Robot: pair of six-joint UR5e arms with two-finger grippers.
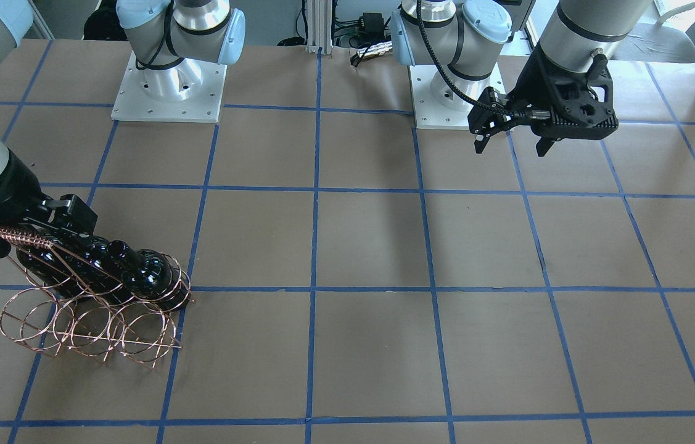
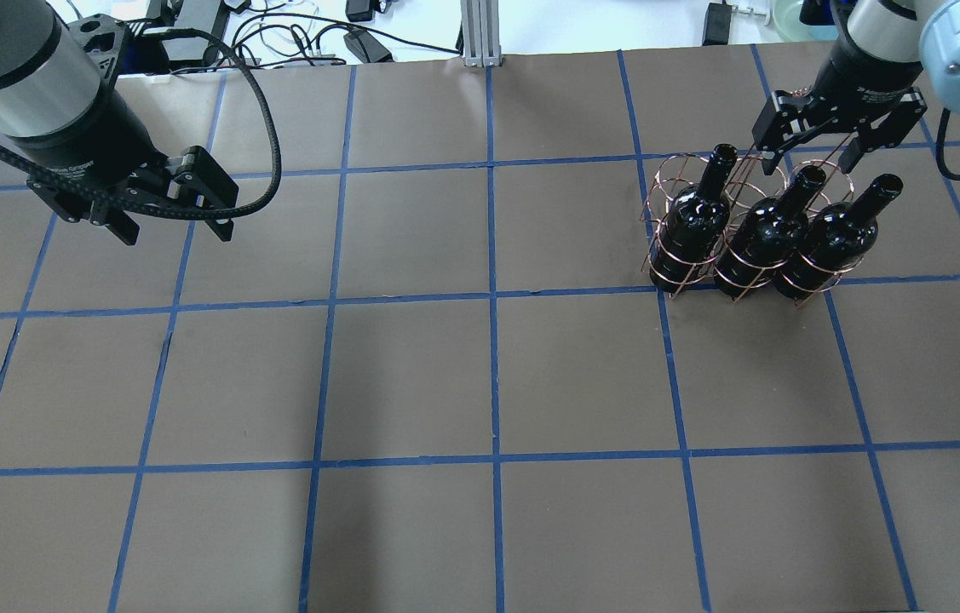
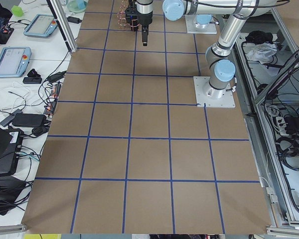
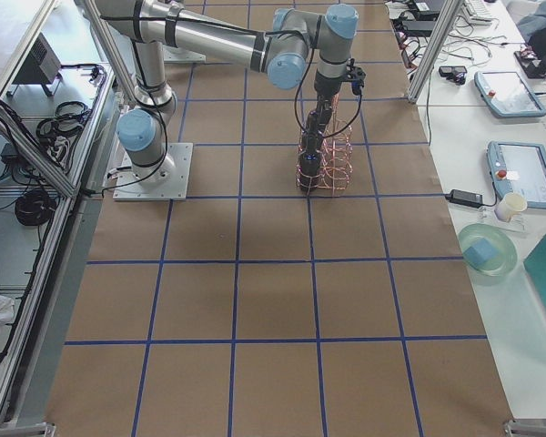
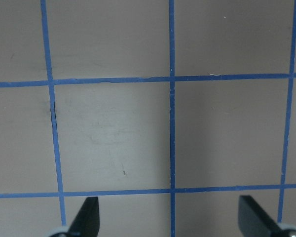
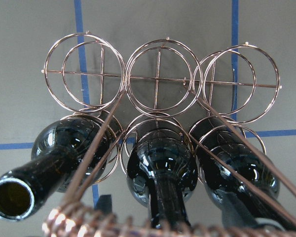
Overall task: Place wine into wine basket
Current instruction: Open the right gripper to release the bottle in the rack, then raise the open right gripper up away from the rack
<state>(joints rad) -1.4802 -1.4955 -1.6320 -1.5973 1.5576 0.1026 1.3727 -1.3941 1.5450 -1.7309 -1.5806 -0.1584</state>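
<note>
Three glossy black wine bottles [image 2: 692,221] [image 2: 765,230] [image 2: 829,234] stand in one row of the copper wire wine basket [image 2: 669,274] at the table's right. In the right wrist view the bottles [image 6: 64,148] [image 6: 160,168] [image 6: 237,168] fill the near rings, and the far row of the basket [image 6: 158,74] holds nothing. My right gripper [image 2: 816,145] is open just above the bottle necks, beside the coiled handle [image 6: 84,222]. My left gripper [image 2: 175,228] is open and holds nothing, well above the table at the far left [image 5: 170,219].
The table is brown paper with a grid of blue tape [image 2: 492,298]. The two arm bases [image 1: 168,86] [image 1: 455,92] stand at the robot's edge. Cables and a metal post [image 2: 480,34] lie beyond the far edge.
</note>
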